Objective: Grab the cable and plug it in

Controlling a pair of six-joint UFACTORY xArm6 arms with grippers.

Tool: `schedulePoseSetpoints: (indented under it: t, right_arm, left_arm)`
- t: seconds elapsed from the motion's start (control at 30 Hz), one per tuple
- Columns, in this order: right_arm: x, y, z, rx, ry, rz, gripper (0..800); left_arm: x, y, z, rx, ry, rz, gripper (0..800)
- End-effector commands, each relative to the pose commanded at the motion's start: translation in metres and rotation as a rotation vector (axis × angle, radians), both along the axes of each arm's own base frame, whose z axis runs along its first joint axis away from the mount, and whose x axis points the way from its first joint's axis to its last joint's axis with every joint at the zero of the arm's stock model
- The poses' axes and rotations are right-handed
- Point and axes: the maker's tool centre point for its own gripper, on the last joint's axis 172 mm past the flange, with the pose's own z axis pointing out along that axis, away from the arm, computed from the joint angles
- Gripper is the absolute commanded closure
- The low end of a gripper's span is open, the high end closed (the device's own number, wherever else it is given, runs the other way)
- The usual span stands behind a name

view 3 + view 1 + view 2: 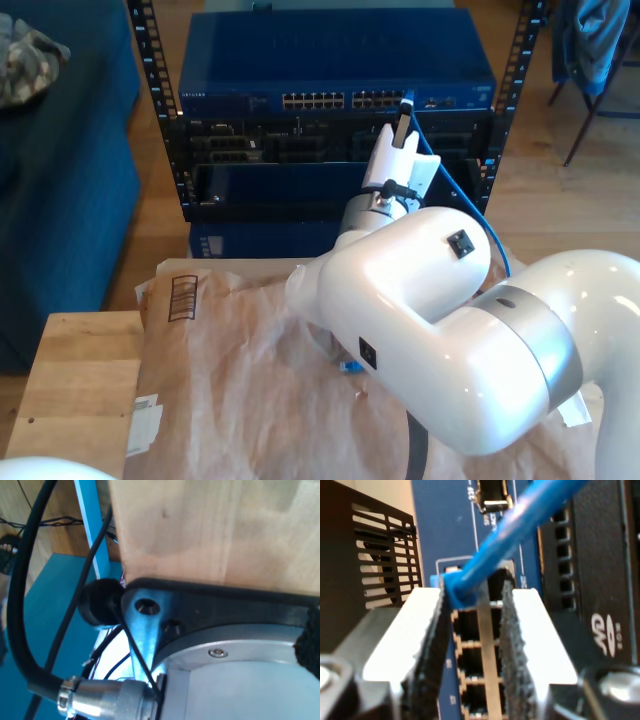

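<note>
My second gripper [472, 625], the end effector on the white arm [440, 330] reaching toward the rack in the exterior view, has its two ribbed black pads [512, 645] set a narrow gap apart, with the plug end of the cable [520, 522] at their tips; the pads sit close to the plug, though I cannot tell whether they truly pinch it. The cable is thin and bright blue, ending in a small blue plug [451, 587] that sits at the top of a column of dark square ports [470, 622] on the blue switch face [445, 520]. From the plug the cable's long axis runs away from the ports and slants back past the camera; in the exterior view it leaves the switch [335, 65] near the end effector's tip [403, 118] and curves down along the exterior view's right side of the arm [492, 235]. The switch sits in the top slot of a black rack [150, 90], with darker units [270, 145] below it. My first gripper's own camera looks at a pale wooden surface [215, 525], a black bracket [225, 610], a metal base [240, 680] and a thick black robot cable [20, 610]; its jaws are out of sight, so I cannot tell its opening. Crumpled brown paper [230, 380] covers the wooden bench [75, 390].
</note>
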Motion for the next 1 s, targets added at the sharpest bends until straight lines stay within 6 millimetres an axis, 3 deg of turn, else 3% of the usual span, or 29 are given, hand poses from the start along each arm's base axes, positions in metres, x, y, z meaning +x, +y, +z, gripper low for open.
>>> schedulePoseSetpoints:
  t: [0.17, 0.47, 0.6, 0.93, 1.0]
  right_arm:
    - [-0.012, 0.005, 0.005, -0.006, 0.013, 0.013, 601]
    - [-0.034, -0.011, 0.031, -0.014, 0.033, 0.021, 576]
    - [-0.043, -0.021, 0.032, -0.031, 0.079, 0.044, 535]
    - [-0.017, -0.076, 0.036, -0.045, 0.153, 0.061, 463]
    - [-0.018, -0.094, 0.039, -0.043, 0.169, 0.051, 449]
  left_arm:
    - [0.0, 0.001, 0.0, 0.002, 0.0, 0.0, 0]
    - [0.0, 0.0, 0.0, 0.0, 0.0, 0.0, 0]
    - [0.0, 0.0, 0.0, 0.0, 0.0, 0.0, 0]
    - [0.0, 0.001, 0.0, 0.002, 0.0, 0.0, 0]
    - [0.0, 0.0, 0.0, 0.0, 0.0, 0.0, 0]
